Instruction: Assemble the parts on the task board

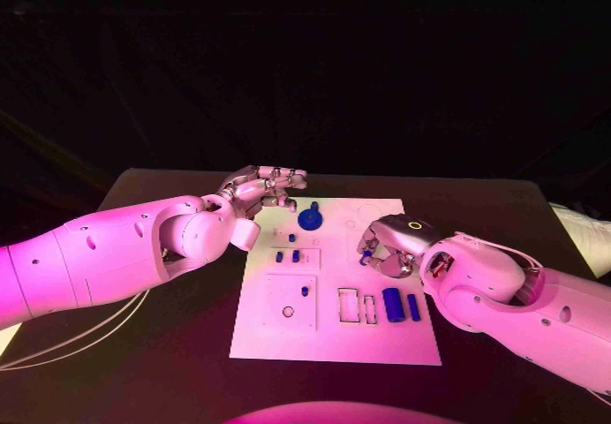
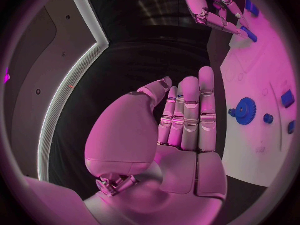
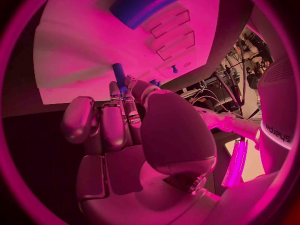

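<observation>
The white task board [image 1: 334, 331] lies in the middle of the black table. My right hand [image 1: 392, 244] hovers over the board's right edge and pinches a small blue peg [image 1: 366, 257] between thumb and fingers; the peg [image 3: 118, 74] points at the board [image 3: 75, 50]. At the board's far left corner is my left hand [image 1: 262, 187], its fingers [image 2: 187, 115] straight and holding nothing. A blue gear [image 1: 312, 216] sits near that hand, also seen as the gear [image 2: 244, 110].
Small blue pegs [image 1: 288, 257] stand in the board's left half, one more [image 1: 291, 238] above them. Two blue cylinders [image 1: 400, 305] lie near the right edge beside empty rectangular slots [image 1: 349, 304]. A round hole [image 1: 288, 311] is in the near left panel.
</observation>
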Robot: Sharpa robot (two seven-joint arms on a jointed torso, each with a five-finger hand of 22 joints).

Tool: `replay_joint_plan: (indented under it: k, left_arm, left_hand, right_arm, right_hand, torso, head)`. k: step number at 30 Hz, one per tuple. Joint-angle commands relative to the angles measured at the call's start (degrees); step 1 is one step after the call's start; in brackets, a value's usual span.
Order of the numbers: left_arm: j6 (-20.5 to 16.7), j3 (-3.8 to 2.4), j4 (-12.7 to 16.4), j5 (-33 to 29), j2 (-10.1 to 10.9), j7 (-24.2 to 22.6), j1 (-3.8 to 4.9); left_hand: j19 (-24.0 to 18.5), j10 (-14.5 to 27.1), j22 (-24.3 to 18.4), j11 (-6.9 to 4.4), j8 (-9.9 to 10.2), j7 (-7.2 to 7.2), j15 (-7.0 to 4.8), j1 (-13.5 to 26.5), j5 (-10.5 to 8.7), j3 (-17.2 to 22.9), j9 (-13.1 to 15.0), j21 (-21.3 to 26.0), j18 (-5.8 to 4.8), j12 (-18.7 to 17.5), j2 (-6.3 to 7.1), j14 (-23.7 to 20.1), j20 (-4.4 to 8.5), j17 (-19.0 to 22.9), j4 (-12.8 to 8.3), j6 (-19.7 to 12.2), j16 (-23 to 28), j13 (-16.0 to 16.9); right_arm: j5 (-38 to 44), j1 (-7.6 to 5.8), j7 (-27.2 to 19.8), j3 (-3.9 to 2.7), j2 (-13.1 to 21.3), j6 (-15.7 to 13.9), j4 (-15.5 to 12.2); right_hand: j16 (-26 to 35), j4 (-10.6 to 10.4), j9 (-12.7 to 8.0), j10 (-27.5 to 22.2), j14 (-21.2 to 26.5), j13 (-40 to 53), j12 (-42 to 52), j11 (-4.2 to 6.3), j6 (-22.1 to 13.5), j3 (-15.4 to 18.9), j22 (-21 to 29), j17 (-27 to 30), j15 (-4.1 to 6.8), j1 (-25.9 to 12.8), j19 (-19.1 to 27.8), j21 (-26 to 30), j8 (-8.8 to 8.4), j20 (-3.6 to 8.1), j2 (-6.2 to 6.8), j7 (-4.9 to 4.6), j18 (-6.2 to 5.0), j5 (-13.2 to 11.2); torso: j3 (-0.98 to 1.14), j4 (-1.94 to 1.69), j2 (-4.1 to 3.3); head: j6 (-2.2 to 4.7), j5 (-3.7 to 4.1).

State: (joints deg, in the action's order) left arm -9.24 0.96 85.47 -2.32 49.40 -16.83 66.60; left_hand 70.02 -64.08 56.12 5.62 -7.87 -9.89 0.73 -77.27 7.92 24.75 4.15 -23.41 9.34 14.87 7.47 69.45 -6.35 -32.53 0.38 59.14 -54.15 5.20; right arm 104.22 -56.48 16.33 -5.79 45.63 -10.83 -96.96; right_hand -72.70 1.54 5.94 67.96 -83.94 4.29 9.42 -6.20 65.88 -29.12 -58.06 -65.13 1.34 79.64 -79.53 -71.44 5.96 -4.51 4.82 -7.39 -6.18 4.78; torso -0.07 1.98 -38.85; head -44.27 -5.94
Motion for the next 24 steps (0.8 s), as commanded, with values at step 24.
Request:
replay_joint_plan:
  k: [24]
  left_arm:
    - [1.23, -0.03, -0.03, 0.29, -0.57, -0.24, -0.34]
  left_hand:
    - [0.37, 0.64, -0.13, 0.03, -0.20, -0.03, 0.08, -0.60, -0.10, -0.05, -0.06, 0.31, 1.03, 0.31, -0.18, -0.49, -0.07, 0.12, -0.26, -0.23, 0.20, 0.08]
  right_arm:
    - [-3.77, 1.58, -2.24, -1.22, -3.55, -5.56, -9.73]
  right_hand:
    - [-0.49, 1.18, 0.34, 4.19, -2.22, 0.93, -0.51, 3.20, 0.61, -1.24, -0.29, -0.06, 0.48, 0.96, -0.43, -0.43, 0.38, 0.46, -0.14, 0.10, 0.34, 1.36]
  torso:
    - [-0.10, -0.13, -0.09]
  head:
    - [-0.09, -1.33]
